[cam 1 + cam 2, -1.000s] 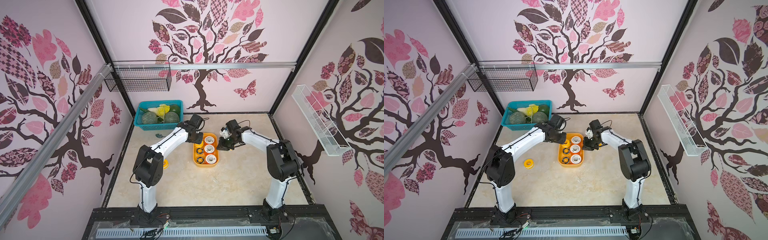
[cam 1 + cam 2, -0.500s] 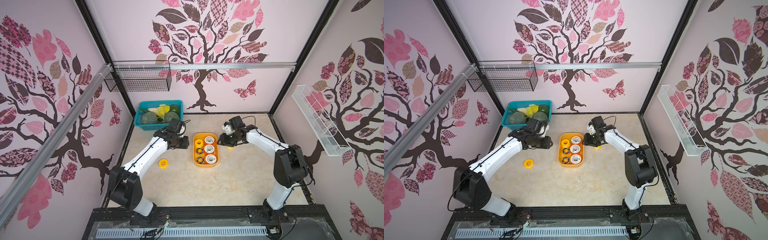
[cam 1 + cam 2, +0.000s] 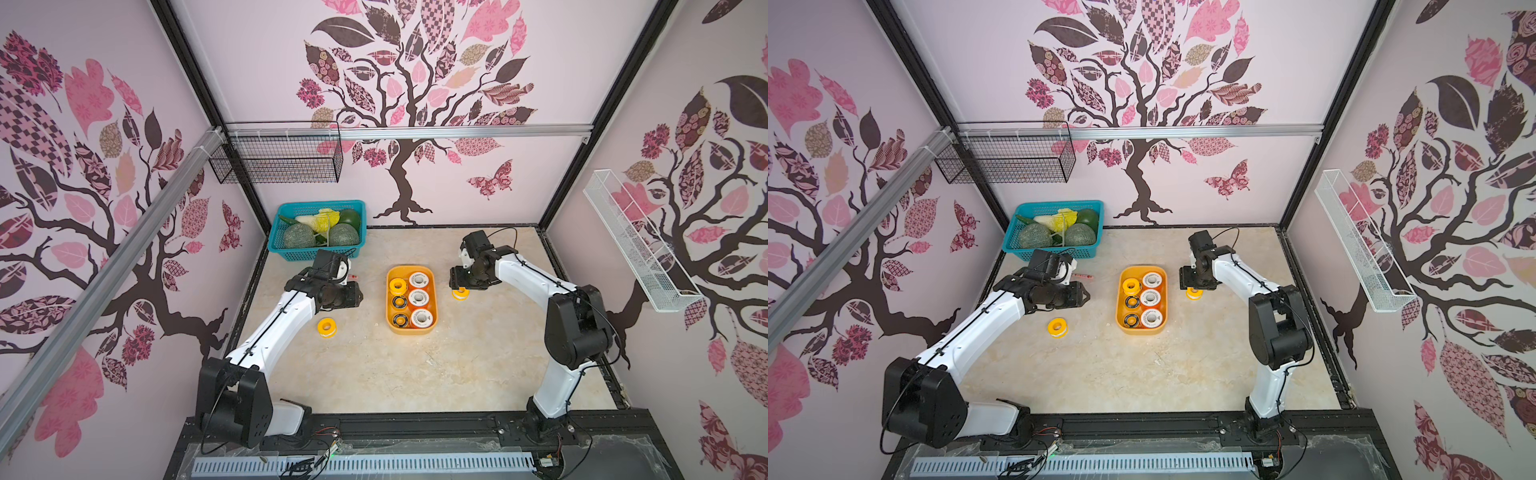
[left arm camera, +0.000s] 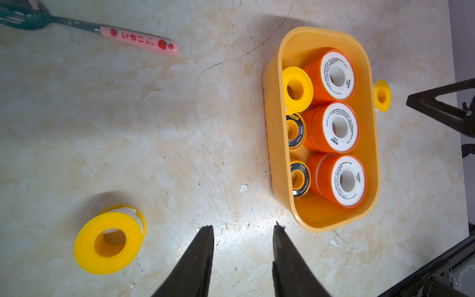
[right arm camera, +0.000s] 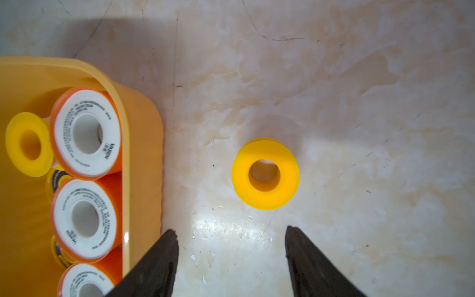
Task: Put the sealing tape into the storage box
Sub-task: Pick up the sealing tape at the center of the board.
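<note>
The right claw (image 5: 230,229) stands spread and empty over the bench (image 5: 359,102), with a loose yellow spool (image 5: 265,174) lying flat just ahead of its tips and the yellow box (image 5: 144,144) close beside. The left claw (image 4: 243,226) is likewise parted with nothing between its jaws; a second loose spool (image 4: 109,241) lies flat off to one side of it, well apart from the box. Inside the box sit three white-faced orange spools (image 4: 327,120), one plain yellow spool (image 4: 297,88) and two small black-faced spools (image 4: 298,177). The step in hand looks like picking up the two spools left outside. Next, I judge, each claw must centre over its spool, come down and close across the rim: the right needs only a short advance, the left a shift sideways first. A pink-handled spoon (image 4: 138,38) lies well away from both spools.
</note>
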Action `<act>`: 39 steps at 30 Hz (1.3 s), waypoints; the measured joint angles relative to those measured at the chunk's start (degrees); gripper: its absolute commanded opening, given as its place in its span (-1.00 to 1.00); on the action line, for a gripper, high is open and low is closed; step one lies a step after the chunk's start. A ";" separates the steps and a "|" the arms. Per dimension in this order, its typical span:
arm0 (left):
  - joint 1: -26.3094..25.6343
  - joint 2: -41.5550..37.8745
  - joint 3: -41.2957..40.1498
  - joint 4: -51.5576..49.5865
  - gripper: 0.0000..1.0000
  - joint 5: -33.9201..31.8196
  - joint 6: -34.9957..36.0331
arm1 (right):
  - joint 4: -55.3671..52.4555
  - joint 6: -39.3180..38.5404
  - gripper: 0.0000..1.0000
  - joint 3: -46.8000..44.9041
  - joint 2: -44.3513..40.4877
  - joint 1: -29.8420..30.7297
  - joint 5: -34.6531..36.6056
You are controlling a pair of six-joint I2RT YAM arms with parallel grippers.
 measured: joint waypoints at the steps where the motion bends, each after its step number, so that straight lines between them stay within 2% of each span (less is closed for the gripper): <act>1: 0.00 -0.04 0.00 0.09 -0.15 -0.22 0.00 | -0.57 -0.44 0.51 0.63 0.76 0.00 1.01; 7: 0.02 -0.04 0.00 0.07 -0.14 -1.20 0.00 | -2.36 -1.84 0.59 4.35 4.52 0.00 5.11; 18: 0.28 -0.04 0.02 0.07 -0.14 -2.01 0.00 | -5.42 -2.91 0.59 12.04 12.81 0.00 6.40; 39: 0.39 -0.04 0.00 0.00 -0.14 -2.12 0.02 | -7.28 -1.81 0.52 13.44 15.87 0.00 6.78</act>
